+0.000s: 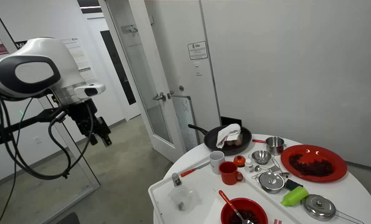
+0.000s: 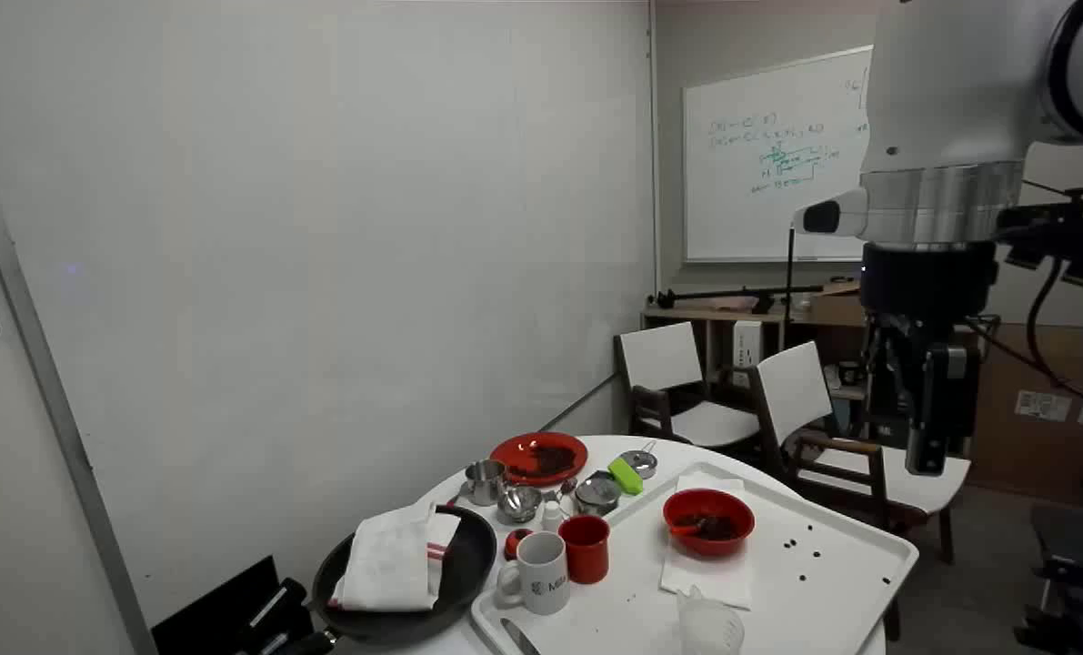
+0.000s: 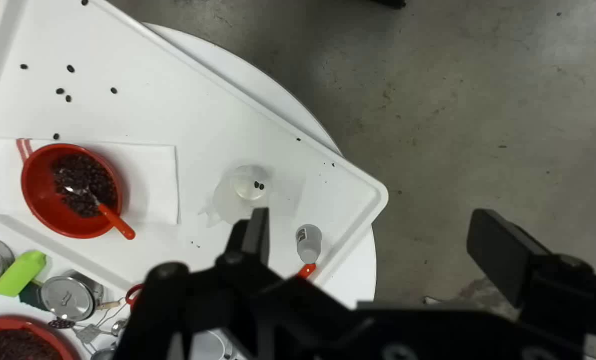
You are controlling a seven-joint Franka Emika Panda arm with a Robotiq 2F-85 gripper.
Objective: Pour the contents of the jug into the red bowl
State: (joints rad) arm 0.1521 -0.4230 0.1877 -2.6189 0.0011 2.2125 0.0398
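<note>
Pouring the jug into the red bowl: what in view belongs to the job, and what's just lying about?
Part of the job:
clear jug
two dark beans, apparently inside it
red bowl
tool, open

Just lying about:
spoon in the bowl
red plate
black pan
red mug
white mug

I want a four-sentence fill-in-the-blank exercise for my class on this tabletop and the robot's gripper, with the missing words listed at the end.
1. The bowl holding the red-handled spoon is coloured ____.
2. Next to the red mug stands a mug coloured ____.
3. In the wrist view, ____ dark beans show inside the clear jug.
4. The gripper is ____, not shut.

Missing words: red; white; two; open.
</note>
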